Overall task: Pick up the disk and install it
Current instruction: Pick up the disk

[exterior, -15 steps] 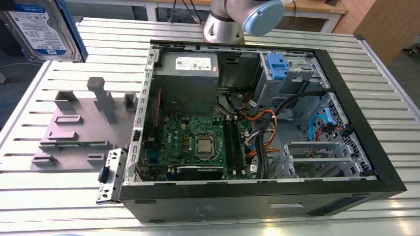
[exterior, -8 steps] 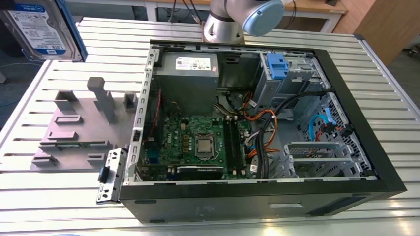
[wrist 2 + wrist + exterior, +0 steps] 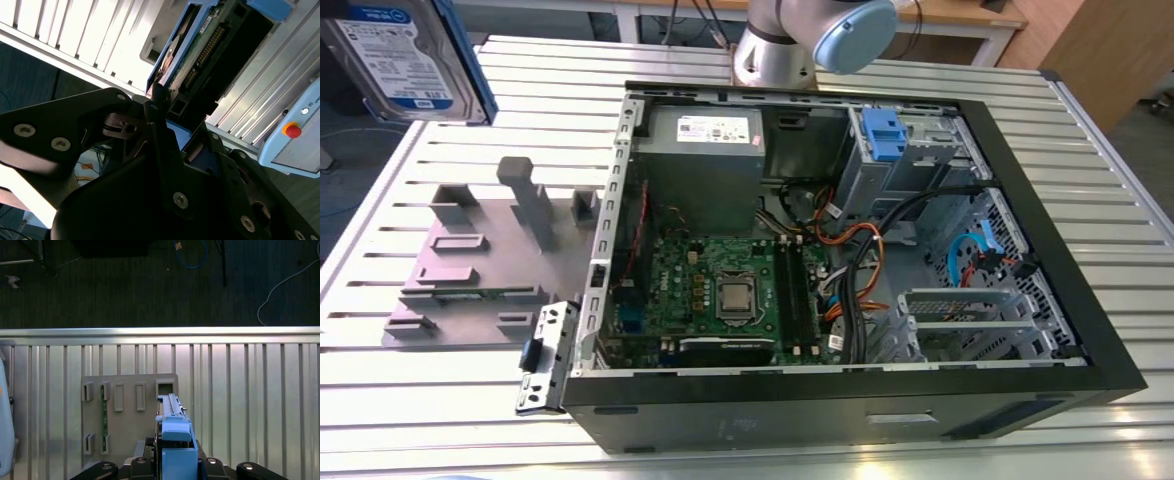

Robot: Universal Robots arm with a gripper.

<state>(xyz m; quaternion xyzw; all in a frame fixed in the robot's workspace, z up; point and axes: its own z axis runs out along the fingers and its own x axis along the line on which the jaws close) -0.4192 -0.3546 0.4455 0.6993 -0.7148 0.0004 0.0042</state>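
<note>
My tool (image 3: 167, 112) is clamped on the disk (image 3: 197, 55), with a black finger (image 3: 156, 117) set against its blue-railed edge. In the exterior view the disk (image 3: 403, 55) hangs in the upper left corner of the frame, label facing out, raised clear of the slatted desk (image 3: 440, 400). Lower in the frame the grey holder (image 3: 480, 260) lies on the desk. The open computer case (image 3: 854, 405) takes up the centre and the exterior view's right.

The label (image 3: 387, 40) on the disk (image 3: 403, 70) and the sticker (image 3: 716, 127) on the grey box (image 3: 700, 165) bear unreadable print.
</note>
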